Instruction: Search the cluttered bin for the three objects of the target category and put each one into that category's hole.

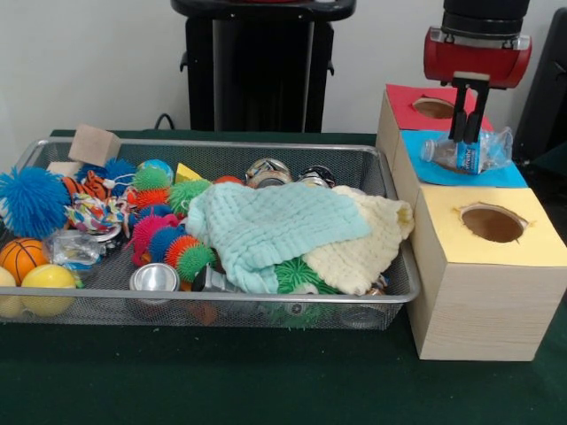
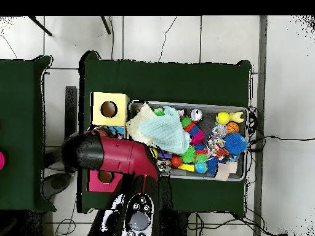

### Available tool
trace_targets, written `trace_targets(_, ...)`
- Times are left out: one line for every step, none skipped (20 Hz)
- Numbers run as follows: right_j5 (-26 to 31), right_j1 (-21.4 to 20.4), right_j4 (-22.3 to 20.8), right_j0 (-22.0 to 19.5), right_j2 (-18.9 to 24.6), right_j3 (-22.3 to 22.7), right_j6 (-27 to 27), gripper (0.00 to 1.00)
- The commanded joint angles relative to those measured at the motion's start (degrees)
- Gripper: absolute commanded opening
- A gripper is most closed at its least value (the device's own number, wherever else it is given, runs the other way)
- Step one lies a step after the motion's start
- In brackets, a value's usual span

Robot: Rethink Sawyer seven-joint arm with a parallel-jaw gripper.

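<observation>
A: Now, gripper (image 1: 468, 133) state?

B: Shut, pressing on top of a clear plastic bottle (image 1: 468, 152). The fingers come straight down and press on the bottle near its middle; the jaws are shut, not around the bottle's body. The bottle lies crosswise, cap end toward the bin.

A: Where is it against the hole?

B: Bottle sits right over the blue top (image 1: 505, 174) of the middle box, at the front view's right table edge. The hole itself cannot be seen, the bottle and fingers cover that spot. Whether the bottle touches the paper, I cannot tell.

A: Neighbours?

B: Red-topped box (image 1: 409, 106) behind it, yellow-topped box (image 1: 487, 266) in front, both holes open and in view.

A: Bin?

B: Bin (image 1: 266, 299) lies along the table's middle, touching the boxes' side. Inside: a mint cloth (image 1: 270, 226) over a cream cloth (image 1: 363, 252), spiky balls, metal cans, a small basketball (image 1: 19, 257).

A: Overhead?

B: The arm (image 2: 114, 157) covers the blue box; the gripper is hidden under it.
</observation>
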Motion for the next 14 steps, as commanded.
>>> trace_targets(1.97, -0.34, -3.8, -2.24, 2.78, 5.85, 3.7, 0.0)
trace_targets(1.33, -0.46, -3.8, -2.41, 3.02, 6.55, 3.64, 0.0)
trace_targets(1.03, -0.65, -3.93, -2.58, 3.12, 6.89, 3.41, 0.0)
trace_targets(1.19, -0.85, -3.96, -2.65, 3.15, 7.11, 3.28, 0.0)
trace_targets(1.16, -1.02, -4.11, -2.74, 3.16, 7.31, 3.09, 0.0)
trace_targets(0.96, -1.06, -4.2, -2.87, 3.28, 7.58, 2.94, 0.0)
trace_targets(0.61, -0.98, -4.27, -3.12, 3.54, 7.83, 2.72, 0.0)
trace_targets(0.28, -0.82, -4.39, -3.21, 3.64, 7.94, 2.71, 0.0)
trace_targets(0.02, -0.57, -4.64, -3.33, 3.77, 7.86, 2.65, 0.0)
trace_targets(-0.5, -0.18, -4.91, -3.53, 3.99, 7.77, 2.54, 0.0)
trace_targets(-1.03, 0.21, -5.18, -3.74, 4.2, 7.68, 2.44, 0.0)
trace_targets(-1.72, 0.86, -5.59, -4.04, 4.46, 7.45, 2.26, 0.0)
trace_targets(-2.41, 1.52, -6.0, -4.35, 4.71, 7.22, 2.09, 0.0)
trace_targets(-2.82, 2.15, -6.52, -4.71, 4.99, 6.87, 1.92, 0.0)
